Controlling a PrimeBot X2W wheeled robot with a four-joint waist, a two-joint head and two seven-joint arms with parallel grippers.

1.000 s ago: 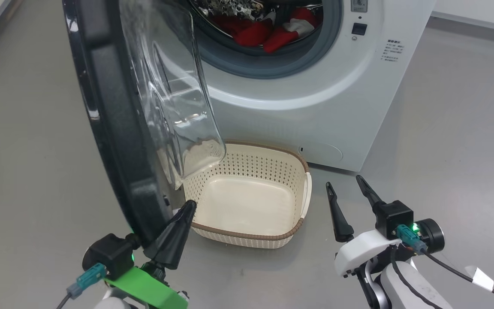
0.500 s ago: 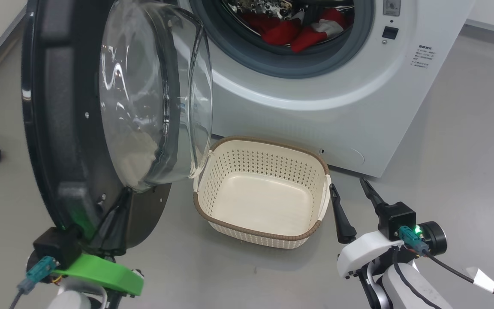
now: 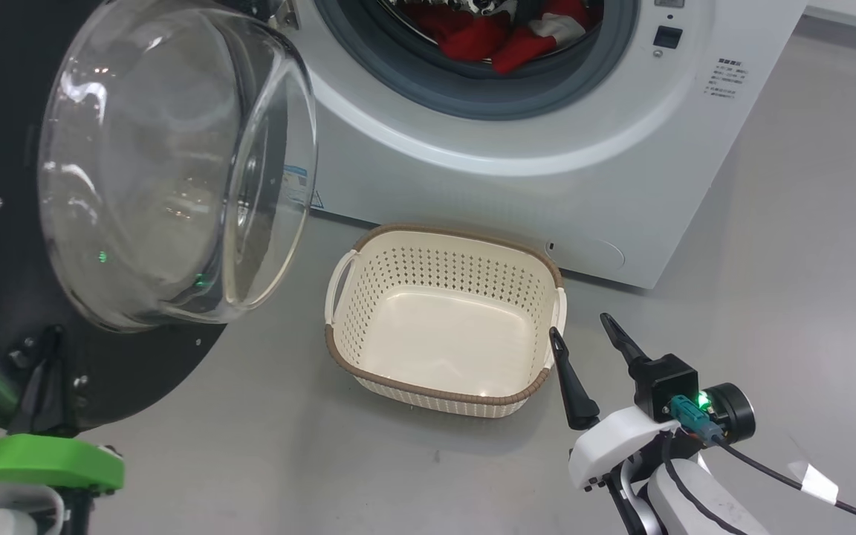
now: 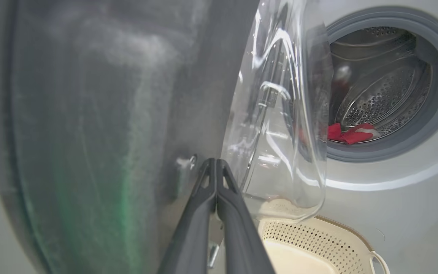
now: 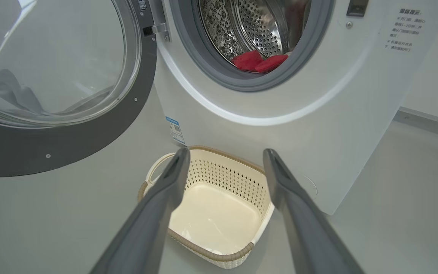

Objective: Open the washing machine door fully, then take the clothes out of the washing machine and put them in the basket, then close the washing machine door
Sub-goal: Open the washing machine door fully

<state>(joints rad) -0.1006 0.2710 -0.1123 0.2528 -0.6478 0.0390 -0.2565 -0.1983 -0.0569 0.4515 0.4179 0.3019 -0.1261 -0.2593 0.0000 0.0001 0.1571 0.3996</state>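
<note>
Washing machine door (image 3: 131,215) stands wide open at the far left of the head view, its inner side toward the camera: a black ring with the clear glass bowl (image 3: 198,134) bulging out from it. Low on that ring sits the left claw (image 4: 216,165), above its green bracket (image 3: 41,461). The left wrist view shows its two dark fingers (image 4: 238,228) pressed together with nothing between them. Their tips are at the door's dark inner face, just beside the base of the bowl; whether they touch it I cannot tell.

Next comes the basket (image 3: 435,403), cream with a brown rim and its bare bottom showing. It stands on the grey floor (image 3: 770,223) just in front of the washing machine (image 3: 487,193), and in the head view it is just right of the bowl.

Above it the machine's mouth is open, showing the grey gasket (image 3: 398,70) and the steel drum (image 5: 249,23). The red clothes (image 3: 484,41), with a bit of white, lie at the bottom of the drum against the gasket's lower lip. A small blue label (image 5: 175,129) is stuck low on the machine's front, at its left edge.

At the lower right, the right claw (image 3: 580,327) hangs over the floor just beside the basket's right handle (image 3: 561,310). Its fingers are spread wide, hold nothing and point toward the machine.
</note>
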